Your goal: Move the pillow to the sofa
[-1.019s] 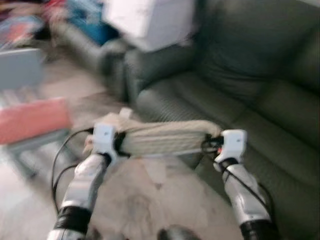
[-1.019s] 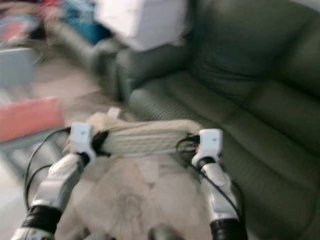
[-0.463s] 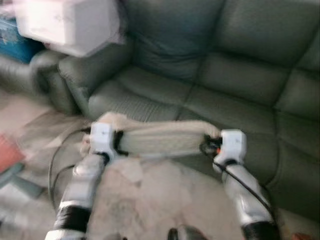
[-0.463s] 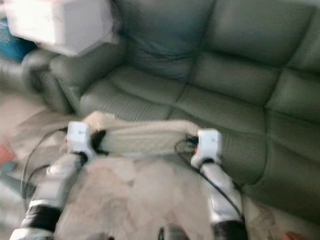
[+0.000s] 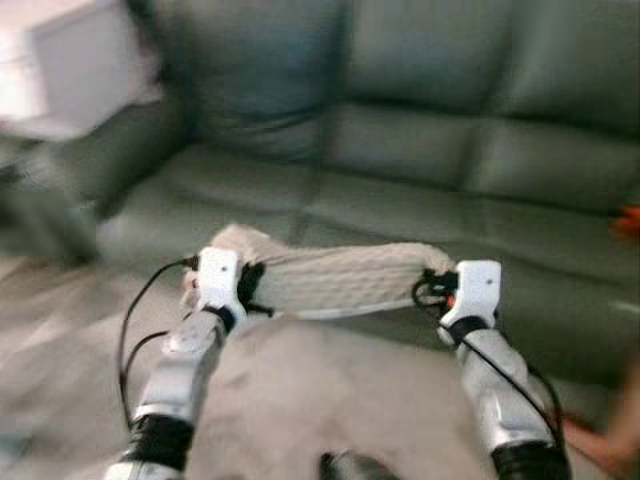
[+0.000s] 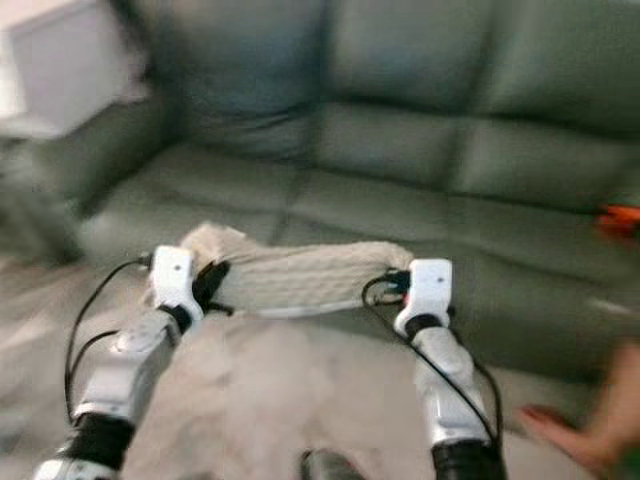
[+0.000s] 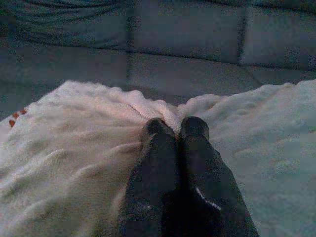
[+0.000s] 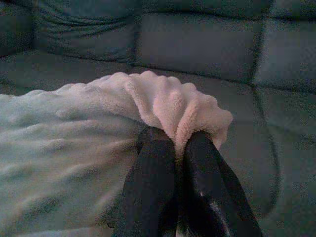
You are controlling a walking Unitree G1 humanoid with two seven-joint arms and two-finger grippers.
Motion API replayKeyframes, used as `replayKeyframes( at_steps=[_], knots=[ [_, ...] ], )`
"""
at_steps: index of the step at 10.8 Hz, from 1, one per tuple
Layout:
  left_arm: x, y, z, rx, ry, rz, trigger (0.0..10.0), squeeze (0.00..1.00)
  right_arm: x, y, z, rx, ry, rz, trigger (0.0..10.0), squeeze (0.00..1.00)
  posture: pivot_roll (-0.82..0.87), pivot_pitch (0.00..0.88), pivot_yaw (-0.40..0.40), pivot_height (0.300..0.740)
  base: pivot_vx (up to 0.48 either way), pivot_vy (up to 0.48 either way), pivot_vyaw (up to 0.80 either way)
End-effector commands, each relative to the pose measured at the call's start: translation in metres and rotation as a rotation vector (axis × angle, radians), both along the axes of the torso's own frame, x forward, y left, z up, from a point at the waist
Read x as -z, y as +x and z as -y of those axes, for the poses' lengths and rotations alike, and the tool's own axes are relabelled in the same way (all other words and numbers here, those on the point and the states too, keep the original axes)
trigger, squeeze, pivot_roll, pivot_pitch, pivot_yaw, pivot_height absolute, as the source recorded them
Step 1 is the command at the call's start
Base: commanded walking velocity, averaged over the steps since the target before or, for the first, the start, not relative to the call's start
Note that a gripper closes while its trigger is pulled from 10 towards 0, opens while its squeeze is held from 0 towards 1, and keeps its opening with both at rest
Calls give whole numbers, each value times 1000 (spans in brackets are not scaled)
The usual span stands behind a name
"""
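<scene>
Left eye view: left gripper (image 7: pixel 175 129) and right gripper (image 8: pixel 178 140) pinch a fluffy cream pillow (image 5: pixel 335 278) before the green sofa (image 5: pixel 420 150).

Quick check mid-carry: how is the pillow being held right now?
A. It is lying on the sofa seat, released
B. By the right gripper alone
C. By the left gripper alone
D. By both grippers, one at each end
D. The cream pillow spans between the left gripper and the right gripper, each with its fingers pinched shut on an end of the fabric, in front of the green sofa.
</scene>
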State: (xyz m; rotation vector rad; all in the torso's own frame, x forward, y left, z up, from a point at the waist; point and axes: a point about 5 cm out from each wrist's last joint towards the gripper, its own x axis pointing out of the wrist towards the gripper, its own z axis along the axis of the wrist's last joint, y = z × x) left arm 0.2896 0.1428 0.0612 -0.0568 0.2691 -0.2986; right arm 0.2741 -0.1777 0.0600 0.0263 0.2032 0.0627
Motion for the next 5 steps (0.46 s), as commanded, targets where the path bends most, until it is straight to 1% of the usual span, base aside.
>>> replayKeyframes(
  at_steps=[1, 5],
  knots=[
    [-6, 3, -4, -8, 0, 29, 10000, 0, -6, 3, 1, 5, -4, 29, 10000, 0, -39, 0, -26, 740, 0, 0, -800],
    [-7, 3, -3, 10, -5, 28, 10000, 0, -5, 1, 1, 12, -1, 28, 10000, 0, -43, 0, -16, 740, 0, 0, -800]
  ],
)
